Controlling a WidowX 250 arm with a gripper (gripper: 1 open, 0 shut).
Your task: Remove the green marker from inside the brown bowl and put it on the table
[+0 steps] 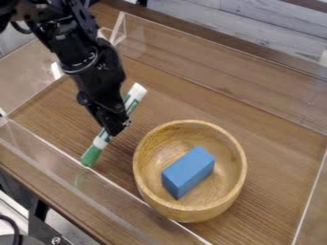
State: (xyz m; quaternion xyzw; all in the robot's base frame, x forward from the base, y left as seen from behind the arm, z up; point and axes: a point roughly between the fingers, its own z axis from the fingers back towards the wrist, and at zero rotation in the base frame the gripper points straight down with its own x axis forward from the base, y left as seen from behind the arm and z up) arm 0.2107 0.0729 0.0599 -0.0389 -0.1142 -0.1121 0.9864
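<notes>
claw (114, 122) clamping green marker (98, 148), beside brown bowl (230, 143)

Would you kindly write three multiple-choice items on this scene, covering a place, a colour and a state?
1. Where is the marker?
A. inside the bowl
B. outside the bowl, to its left in the picture
C. under the block

2. What colour is the block in the bowl?
A. blue
B. red
C. yellow

3. How is the claw?
A. wide open and empty
B. shut on the marker
C. shut on the block

Answers:
1 B, since the marker slants over the table left of the bowl's rim.
2 A, since the only thing in the bowl is a blue block.
3 B, since the black fingers pinch the marker's white barrel.
</notes>
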